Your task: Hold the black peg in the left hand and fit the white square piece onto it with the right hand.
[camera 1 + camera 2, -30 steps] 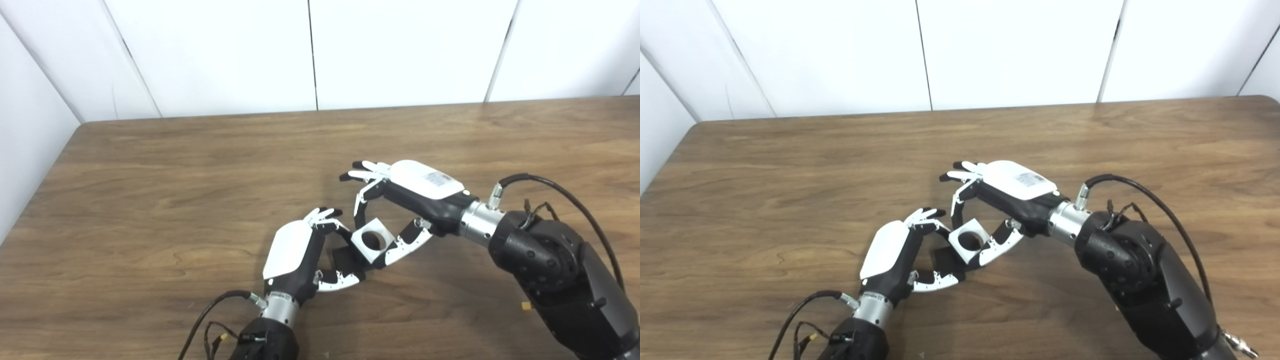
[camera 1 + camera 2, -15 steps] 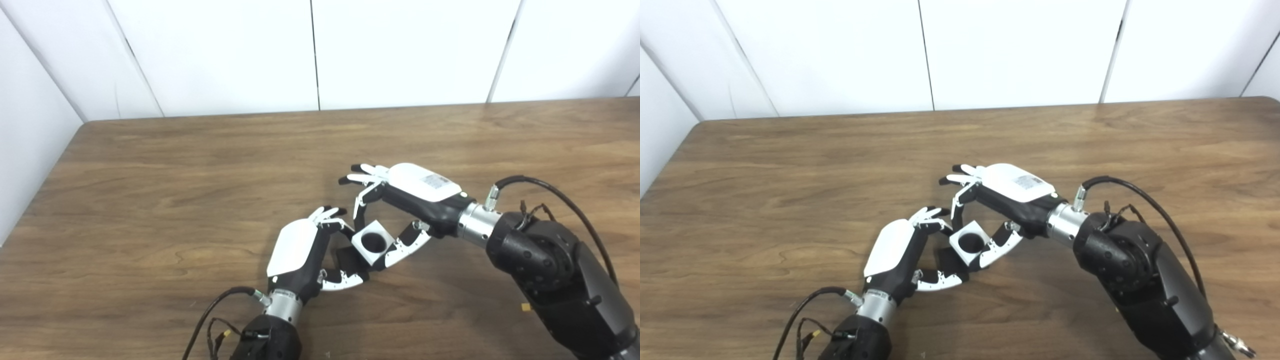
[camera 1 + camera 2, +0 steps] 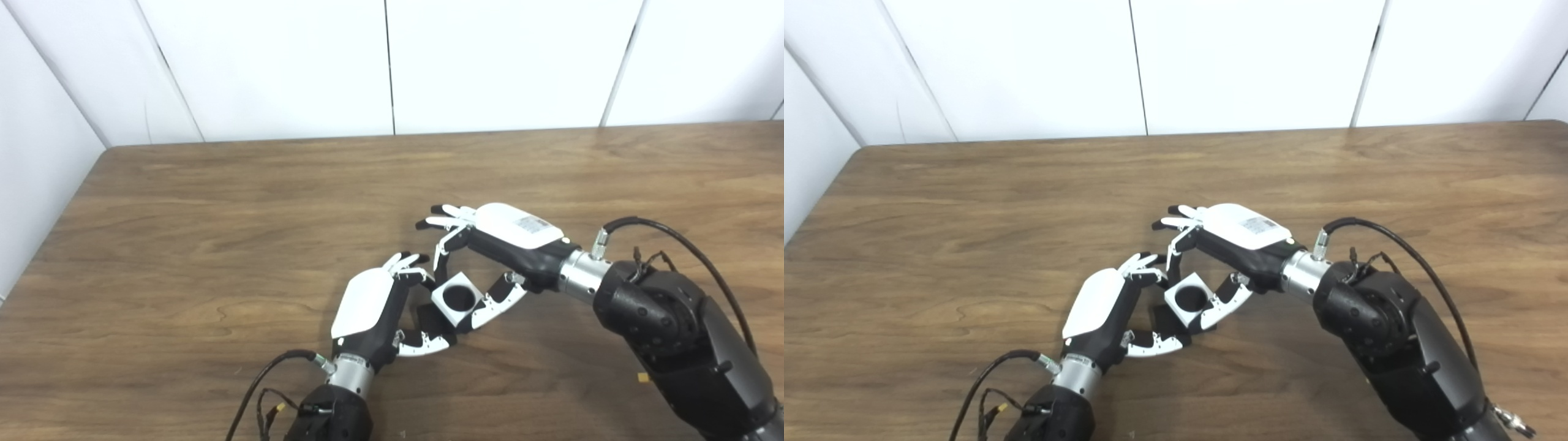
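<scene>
My left hand is shut on the black peg, a dark block held between its fingers and thumb near the table's front middle. My right hand is shut on the white square piece, gripped between a finger and the thumb. The white piece has a round hole that looks dark inside. It sits right against the black peg, over its right end. The same shows in the right eye view, with the white piece against the peg. How deep the peg sits in the hole is hidden.
The brown wooden table carries nothing else. White wall panels stand behind its far edge. Black cables run from both wrists. A small yellow speck lies by the right arm.
The hole in the white piece now looks dark where wood showed through before. Both hands have drawn slightly closer together. The camera has shifted a little, moving the whole scene right.
</scene>
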`<state>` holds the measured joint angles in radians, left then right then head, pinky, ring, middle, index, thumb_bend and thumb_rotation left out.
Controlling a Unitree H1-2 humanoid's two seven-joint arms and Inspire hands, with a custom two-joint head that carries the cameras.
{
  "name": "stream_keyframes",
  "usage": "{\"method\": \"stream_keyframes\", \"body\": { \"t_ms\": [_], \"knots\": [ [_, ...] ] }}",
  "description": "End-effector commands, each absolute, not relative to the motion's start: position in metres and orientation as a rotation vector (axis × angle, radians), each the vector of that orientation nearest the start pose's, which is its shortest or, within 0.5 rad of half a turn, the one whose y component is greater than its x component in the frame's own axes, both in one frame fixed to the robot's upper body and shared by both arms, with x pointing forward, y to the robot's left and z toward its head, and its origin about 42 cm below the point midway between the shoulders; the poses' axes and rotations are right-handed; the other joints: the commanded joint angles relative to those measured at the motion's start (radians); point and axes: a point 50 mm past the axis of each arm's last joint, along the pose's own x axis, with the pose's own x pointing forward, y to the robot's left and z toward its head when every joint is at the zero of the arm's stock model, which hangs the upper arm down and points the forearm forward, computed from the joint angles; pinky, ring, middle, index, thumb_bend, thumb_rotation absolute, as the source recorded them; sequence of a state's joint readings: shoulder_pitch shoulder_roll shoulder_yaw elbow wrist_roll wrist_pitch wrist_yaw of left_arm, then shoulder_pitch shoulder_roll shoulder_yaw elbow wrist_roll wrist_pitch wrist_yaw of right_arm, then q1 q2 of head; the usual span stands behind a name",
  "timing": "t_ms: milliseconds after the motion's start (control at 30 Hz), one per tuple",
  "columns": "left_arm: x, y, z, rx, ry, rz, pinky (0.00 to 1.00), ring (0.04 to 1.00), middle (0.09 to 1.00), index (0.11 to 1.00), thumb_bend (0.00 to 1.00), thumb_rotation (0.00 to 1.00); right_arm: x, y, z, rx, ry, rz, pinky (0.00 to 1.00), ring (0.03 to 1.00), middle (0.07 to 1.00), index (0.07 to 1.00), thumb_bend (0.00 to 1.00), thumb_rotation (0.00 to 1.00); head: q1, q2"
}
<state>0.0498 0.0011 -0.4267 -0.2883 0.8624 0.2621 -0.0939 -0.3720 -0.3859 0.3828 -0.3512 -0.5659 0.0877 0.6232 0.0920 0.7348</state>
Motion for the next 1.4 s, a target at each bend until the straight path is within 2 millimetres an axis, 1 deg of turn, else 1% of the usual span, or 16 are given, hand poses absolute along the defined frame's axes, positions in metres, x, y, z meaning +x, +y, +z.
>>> {"method": "stream_keyframes", "body": {
  "t_ms": [0, 133, 733, 1033, 1067, 1100, 1133, 1233, 1367],
  "knots": [
    [0.243, 0.101, 0.151, 0.789, -0.122, -0.290, 0.81, 0.942, 0.879, 0.494, 0.50, 0.07, 0.334, -0.165, 0.266, -1.140, -0.475, 0.762, 1.00, 1.000, 0.930, 0.491, 0.52, 0.15, 0.001, 0.000],
    [0.243, 0.102, 0.152, 0.795, -0.128, -0.290, 0.80, 0.940, 0.879, 0.494, 0.50, 0.07, 0.334, -0.167, 0.266, -1.149, -0.474, 0.763, 1.00, 1.000, 0.930, 0.491, 0.52, 0.15, 0.000, 0.006],
    [0.241, 0.107, 0.153, 0.795, -0.130, -0.275, 0.79, 0.933, 0.876, 0.493, 0.50, 0.07, 0.330, -0.170, 0.254, -1.136, -0.431, 0.768, 1.00, 1.000, 0.932, 0.492, 0.52, 0.15, -0.005, 0.009],
    [0.241, 0.107, 0.154, 0.798, -0.124, -0.279, 0.80, 0.933, 0.876, 0.494, 0.50, 0.07, 0.328, -0.169, 0.256, -1.154, -0.411, 0.771, 1.00, 1.000, 0.934, 0.495, 0.52, 0.16, -0.005, 0.011],
    [0.241, 0.106, 0.154, 0.799, -0.123, -0.279, 0.80, 0.932, 0.875, 0.494, 0.50, 0.07, 0.328, -0.169, 0.256, -1.154, -0.411, 0.771, 1.00, 1.000, 0.933, 0.568, 0.70, 0.22, -0.005, 0.011],
    [0.241, 0.106, 0.154, 0.798, -0.123, -0.279, 0.80, 0.932, 0.874, 0.494, 0.50, 0.07, 0.329, -0.169, 0.256, -1.150, -0.411, 0.772, 1.00, 1.000, 0.933, 0.614, 0.81, 0.26, -0.005, 0.011],
    [0.241, 0.106, 0.154, 0.796, -0.123, -0.277, 0.80, 0.931, 0.874, 0.494, 0.50, 0.07, 0.329, -0.169, 0.256, -1.147, -0.411, 0.773, 1.00, 1.000, 0.933, 0.631, 0.86, 0.29, -0.005, 0.011],
    [0.241, 0.105, 0.152, 0.800, -0.123, -0.273, 0.80, 0.927, 0.868, 0.494, 0.50, 0.07, 0.329, -0.170, 0.255, -1.146, -0.406, 0.773, 1.00, 1.000, 0.935, 0.643, 0.92, 0.33, -0.004, 0.011],
    [0.242, 0.104, 0.151, 0.803, -0.120, -0.273, 0.81, 0.926, 0.865, 0.494, 0.50, 0.07, 0.329, -0.171, 0.255, -1.147, -0.399, 0.773, 1.00, 1.000, 0.937, 0.636, 0.94, 0.35, -0.005, 0.011]
  ]
}}
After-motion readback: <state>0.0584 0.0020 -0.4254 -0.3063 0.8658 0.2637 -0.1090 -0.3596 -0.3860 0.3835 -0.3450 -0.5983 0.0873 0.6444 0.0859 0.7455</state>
